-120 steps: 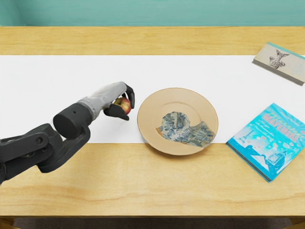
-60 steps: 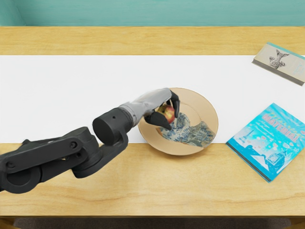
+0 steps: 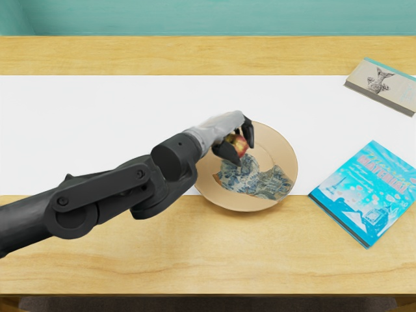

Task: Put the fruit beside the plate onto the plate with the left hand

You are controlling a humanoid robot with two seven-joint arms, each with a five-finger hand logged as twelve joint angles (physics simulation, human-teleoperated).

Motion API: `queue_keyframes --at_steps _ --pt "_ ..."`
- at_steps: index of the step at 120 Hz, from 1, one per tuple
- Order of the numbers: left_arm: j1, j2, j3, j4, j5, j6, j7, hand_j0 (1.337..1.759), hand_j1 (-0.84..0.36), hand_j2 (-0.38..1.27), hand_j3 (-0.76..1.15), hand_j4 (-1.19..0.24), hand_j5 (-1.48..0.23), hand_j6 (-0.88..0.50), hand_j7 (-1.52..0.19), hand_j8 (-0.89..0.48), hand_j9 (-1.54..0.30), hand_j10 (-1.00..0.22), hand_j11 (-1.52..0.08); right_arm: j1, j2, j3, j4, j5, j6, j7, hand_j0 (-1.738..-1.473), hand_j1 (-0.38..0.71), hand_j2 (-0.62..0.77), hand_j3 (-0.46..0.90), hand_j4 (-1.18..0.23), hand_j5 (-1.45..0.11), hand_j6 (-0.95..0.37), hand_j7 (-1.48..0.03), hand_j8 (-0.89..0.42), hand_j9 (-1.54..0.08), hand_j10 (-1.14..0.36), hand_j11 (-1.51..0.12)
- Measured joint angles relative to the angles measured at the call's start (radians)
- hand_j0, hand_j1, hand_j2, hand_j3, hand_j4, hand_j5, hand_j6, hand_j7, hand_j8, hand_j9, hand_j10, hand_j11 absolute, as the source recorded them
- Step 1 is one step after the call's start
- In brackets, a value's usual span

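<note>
My left hand [image 3: 235,140] reaches in from the left and hangs over the left half of the tan plate [image 3: 281,146], whose middle bears a blue pattern. Its dark fingers are curled around a small red and yellow apple [image 3: 240,144], most of which the fingers hide. Whether the apple touches the plate I cannot tell. The forearm covers the plate's left rim. The right arm does not show.
A turquoise book [image 3: 367,192] lies right of the plate near the front. A grey book [image 3: 382,84] sits at the far right back. A white runner [image 3: 97,123] crosses the wooden table [image 3: 208,253] under the plate.
The left hand has carried the apple to the right, from the white runner beside the plate to above the plate's left half. The arm has stretched further in.
</note>
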Motion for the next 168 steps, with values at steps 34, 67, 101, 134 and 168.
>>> queue_keyframes --at_steps 34,67,101,134,168 --pt "0.0 -0.006 -0.014 -0.004 0.002 0.005 0.0 1.655 -0.24 0.15 0.0 -0.54 -0.74 -0.5 -0.73 -0.46 -0.73 -0.52 -0.73 0.001 0.0 0.0 0.001 0.0 0.0 0.001 -1.658 -0.35 0.0 0.0 0.0 0.0 0.0 0.0 0.0 0.0 0.0 0.0" --pt "0.022 -0.014 -0.08 -0.046 -0.021 0.01 0.0 1.657 -0.14 0.1 0.0 -0.42 -0.56 -0.41 -0.55 -0.4 -0.55 -0.42 -0.55 0.002 0.0 0.0 0.002 0.0 0.0 0.001 -1.658 -0.35 0.0 0.0 0.0 0.0 0.0 0.0 0.0 0.0 0.0 0.0" --pt "0.035 0.169 -0.191 -0.137 -0.822 0.039 0.0 1.658 0.2 0.03 0.0 -0.13 -0.17 -0.13 -0.17 -0.12 -0.17 -0.13 -0.17 0.002 0.0 0.0 0.012 0.0 0.0 0.001 -1.658 -0.35 0.0 0.0 0.0 0.0 0.0 0.0 0.0 0.0 0.0 0.0" --pt "0.002 0.534 -0.193 -0.167 -1.669 -0.101 0.0 1.658 0.3 0.01 0.0 -0.04 -0.06 -0.04 -0.06 -0.04 -0.06 -0.04 -0.06 0.003 0.0 0.0 0.032 0.0 0.0 0.0 -1.658 -0.35 0.0 0.0 0.0 0.0 0.0 0.0 0.0 0.0 0.0 0.0" --pt "0.13 0.988 -0.171 -0.172 -2.13 -0.483 0.0 1.658 0.32 0.0 0.0 -0.02 -0.03 -0.02 -0.03 -0.02 -0.03 -0.02 -0.03 0.003 0.0 0.001 0.04 0.001 0.0 0.001 -1.658 -0.35 0.0 0.0 0.0 0.0 0.0 0.0 0.0 0.0 0.0 0.0"
